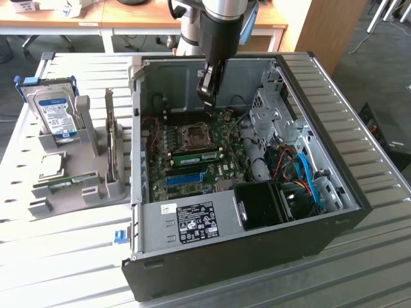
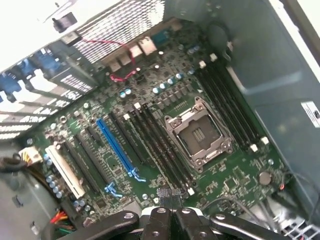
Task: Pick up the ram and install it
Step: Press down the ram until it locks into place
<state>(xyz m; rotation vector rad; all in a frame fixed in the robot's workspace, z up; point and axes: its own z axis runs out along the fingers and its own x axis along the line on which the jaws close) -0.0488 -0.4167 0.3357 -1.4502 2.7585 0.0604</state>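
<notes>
Exterior view: hard drive (image 1: pixel 56 113) beside case (image 1: pixel 334 173)

A work table of pale silver ribbed metal slats (image 1: pixel 359 115) fills most of the exterior view, its surface catching bright light that glares white near the front corner at that view's left. Beyond its far edge stands a light brown wooden desk (image 1: pixel 128 16) on white legs, with a few white items on top. A tall plain wooden panel (image 1: pixel 321 29) rises past the table's far corner at the exterior view's right. The floor there is dark grey carpet (image 1: pixel 379 58), crossed by a thin pale cable.
</notes>
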